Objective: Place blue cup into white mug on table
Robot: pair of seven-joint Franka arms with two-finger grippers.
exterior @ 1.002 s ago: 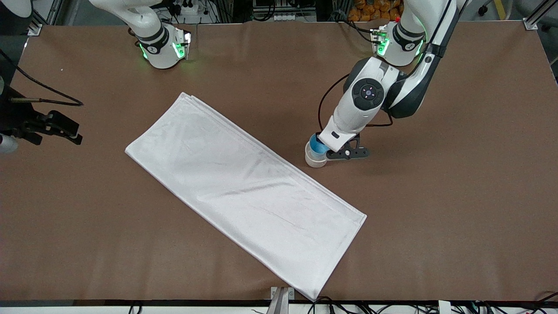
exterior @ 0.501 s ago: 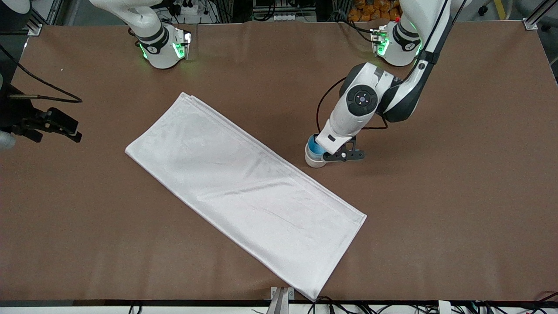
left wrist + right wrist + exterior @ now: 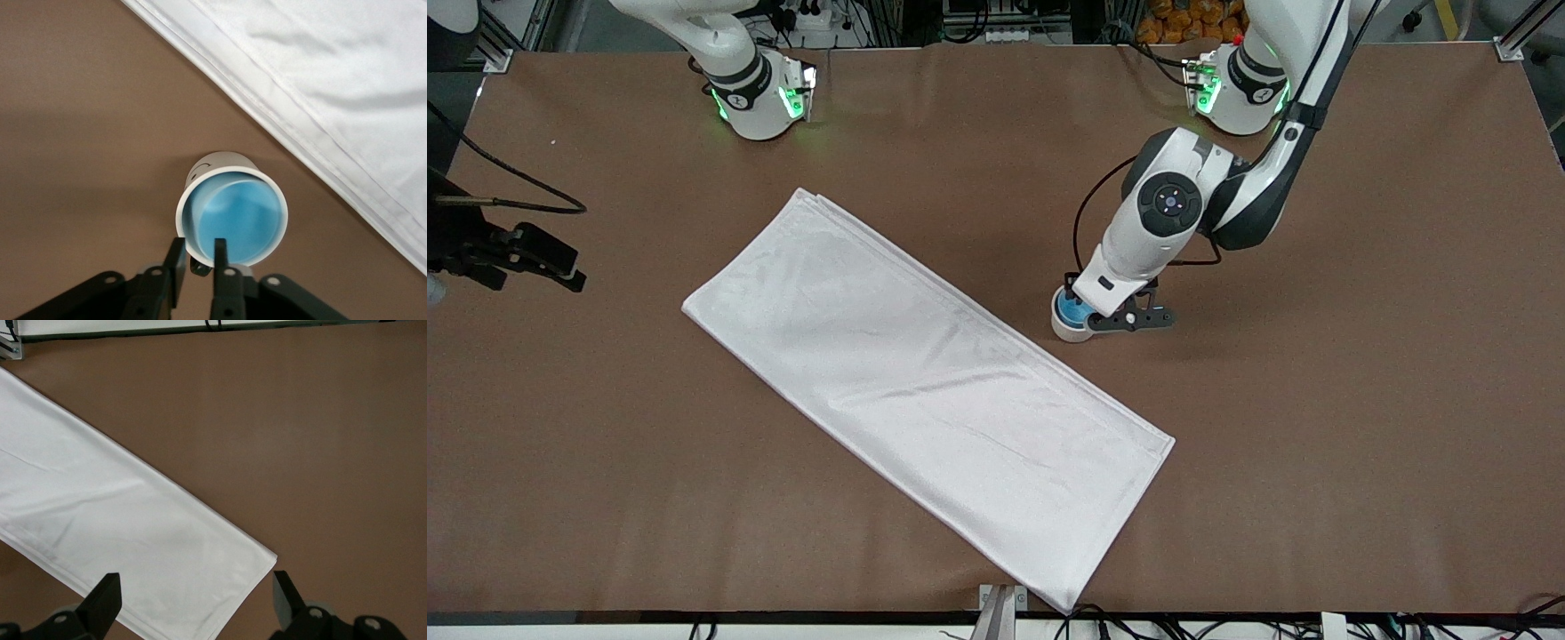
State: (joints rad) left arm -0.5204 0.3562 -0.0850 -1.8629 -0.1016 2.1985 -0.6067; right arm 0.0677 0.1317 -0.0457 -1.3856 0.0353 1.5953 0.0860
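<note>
The blue cup (image 3: 1070,311) sits inside the white mug (image 3: 1064,332), which stands on the table (image 3: 1316,400) next to the cloth's long edge. In the left wrist view the blue cup (image 3: 233,217) fills the white mug (image 3: 215,162), and only the mug's rim and a bit of its side show. My left gripper (image 3: 1089,316) is just above the rim (image 3: 197,248). Its fingers are well apart, one over the cup's inside and one outside the mug by the black handle. My right gripper (image 3: 560,271) waits open and empty (image 3: 193,607) at the right arm's end of the table.
A long white folded cloth (image 3: 925,391) lies diagonally across the middle of the table, and it shows in the left wrist view (image 3: 333,80) and the right wrist view (image 3: 100,513). Bare brown table lies toward the left arm's end.
The blue cup stood out above the mug's rim before and now sits down inside it. The left wrist has shifted slightly. The right gripper has drifted a little.
</note>
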